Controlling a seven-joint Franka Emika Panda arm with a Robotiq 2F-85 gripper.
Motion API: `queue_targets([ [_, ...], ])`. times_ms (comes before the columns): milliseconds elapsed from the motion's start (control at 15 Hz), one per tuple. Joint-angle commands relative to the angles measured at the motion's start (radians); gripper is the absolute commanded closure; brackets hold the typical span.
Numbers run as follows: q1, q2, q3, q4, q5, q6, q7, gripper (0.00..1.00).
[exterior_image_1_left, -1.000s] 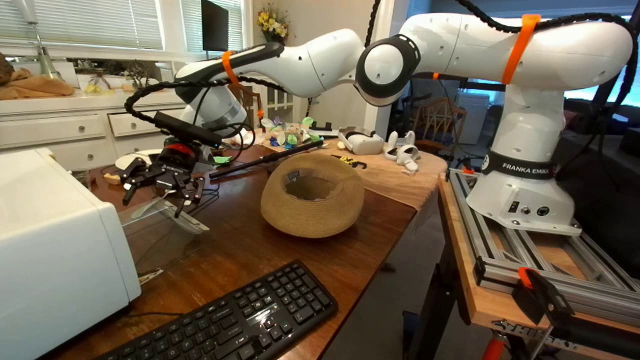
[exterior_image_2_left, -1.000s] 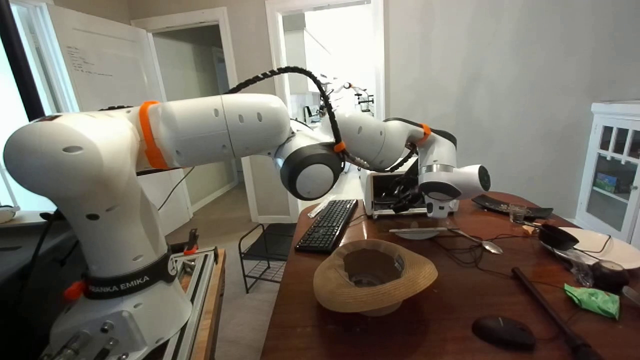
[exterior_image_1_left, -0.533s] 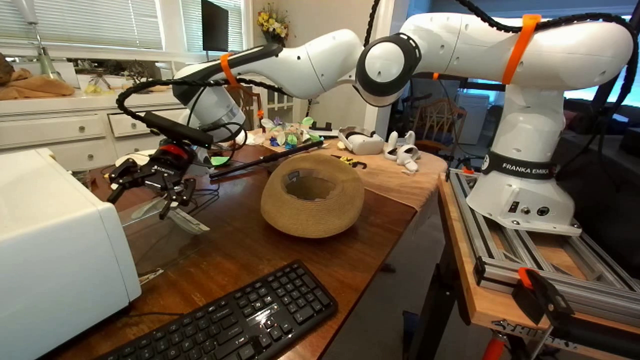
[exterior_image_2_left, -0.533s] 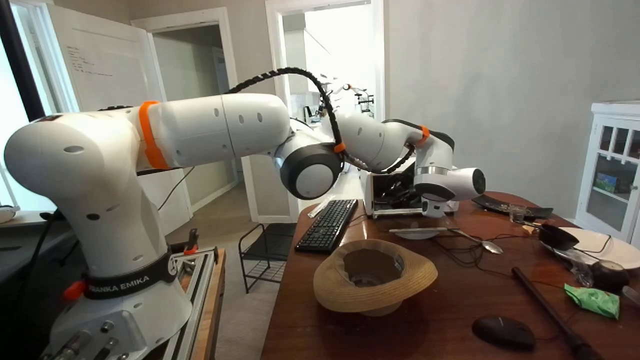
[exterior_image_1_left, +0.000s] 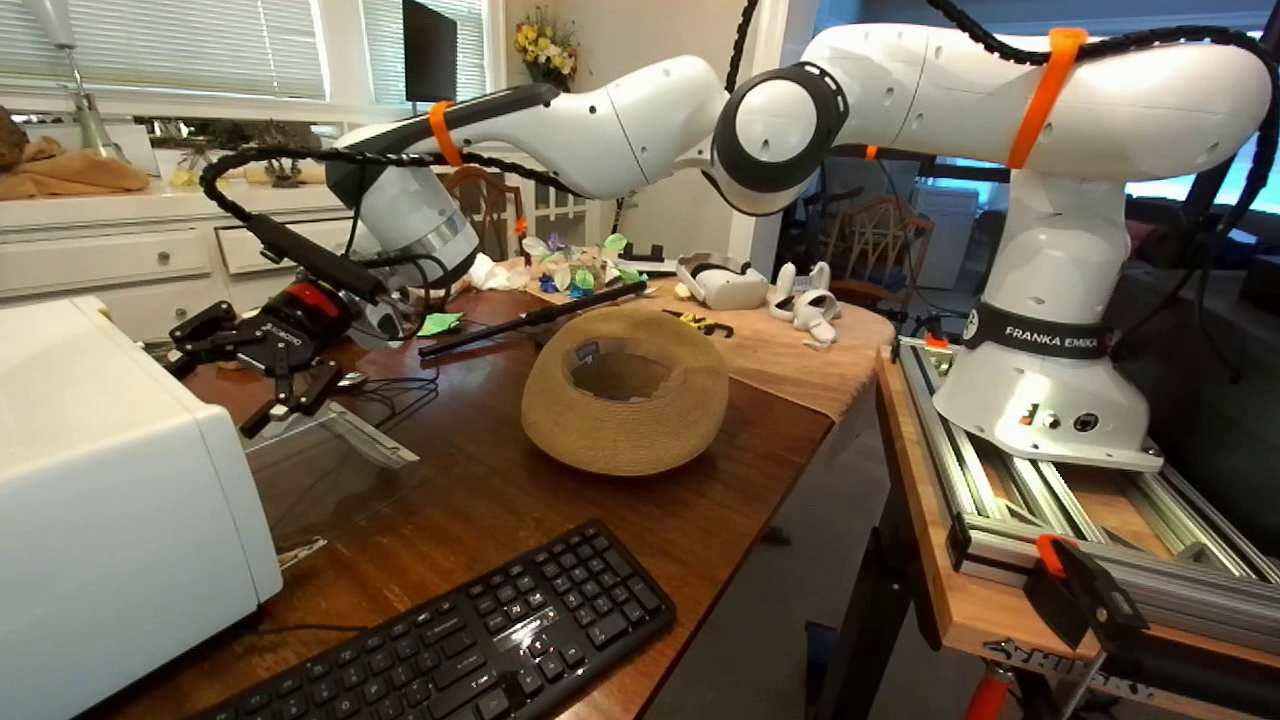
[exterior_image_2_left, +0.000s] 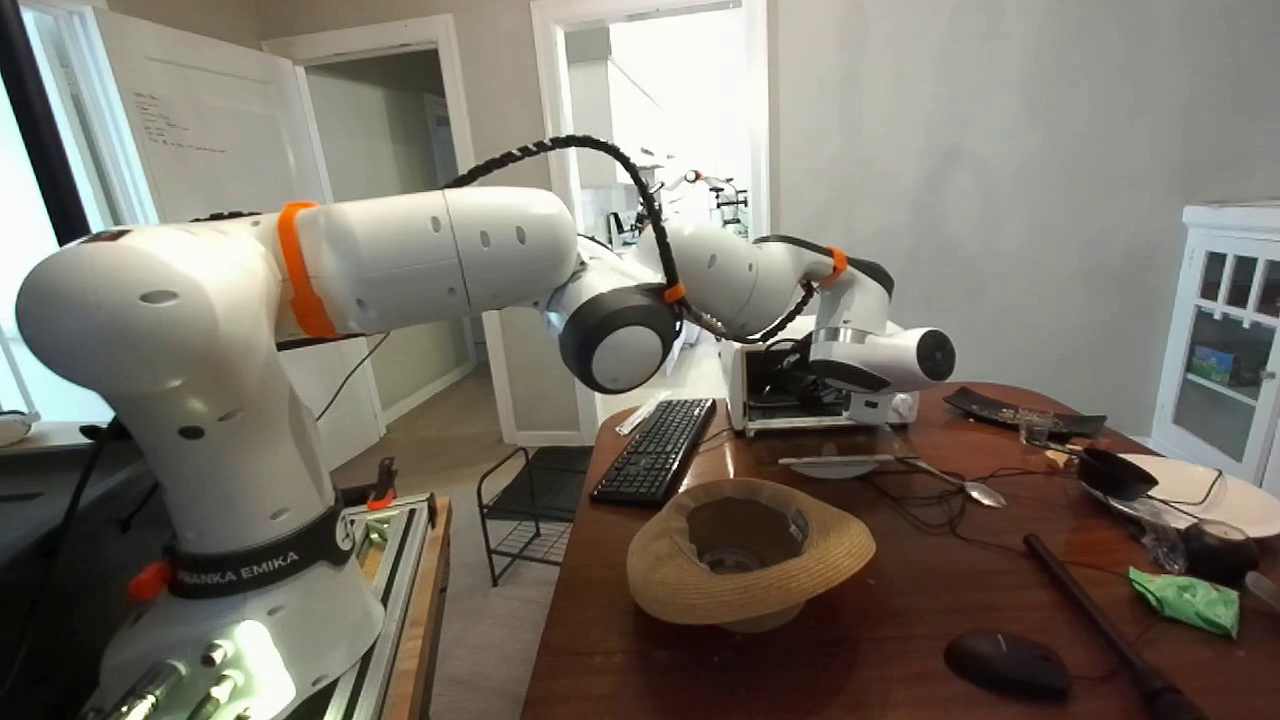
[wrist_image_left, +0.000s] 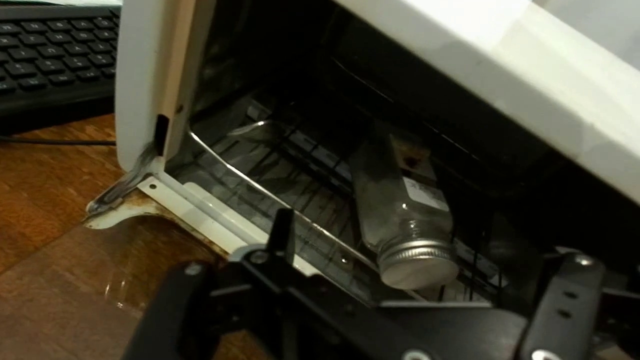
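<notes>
Black band (exterior_image_1_left: 1057, 338): says FRANKA EMIKA in white, low on the arm (exterior_image_1_left: 1060, 262).
Stand (exterior_image_1_left: 930, 520): says HUSKY just below its wood top, under the arm.
White label (wrist_image_left: 425, 194): stuck on the jar (wrist_image_left: 384, 210); its letters are too blurry to read.
Door (exterior_image_2_left: 230, 110): has a few lines of writing, too small to read.
Oven (exterior_image_1_left: 120, 500): white, with its front open, by the end edge of the desk (exterior_image_2_left: 880, 660).
Jar: glass with a silver lid (wrist_image_left: 419, 267), lying on the wire rack (wrist_image_left: 320, 228) in the oven; I cannot tell what is in it.
Fingers (wrist_image_left: 281, 235): spread wide and free, in front of the oven, apart from the jar.
Hat (exterior_image_1_left: 625, 430): upside down, near the desk edge that faces the stand, with a tag (exterior_image_1_left: 587, 352) inside too small to read.
Keyboard (exterior_image_2_left: 655, 450): along that same edge, at the corner by the oven.
Plate (exterior_image_2_left: 1250, 510): on the desk's side away from the stand, with a black ladle (exterior_image_2_left: 1115, 473) at its rim.
</notes>
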Motion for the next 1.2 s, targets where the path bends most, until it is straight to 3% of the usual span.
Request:
queue_targets([
  [0,0.019,0.000,-0.002,-0.017,0.019,0.051,-0.013,0.00],
  [1133,0.091,0.000,0.005,-0.037,0.026,0.398,-0.175,0.00],
])
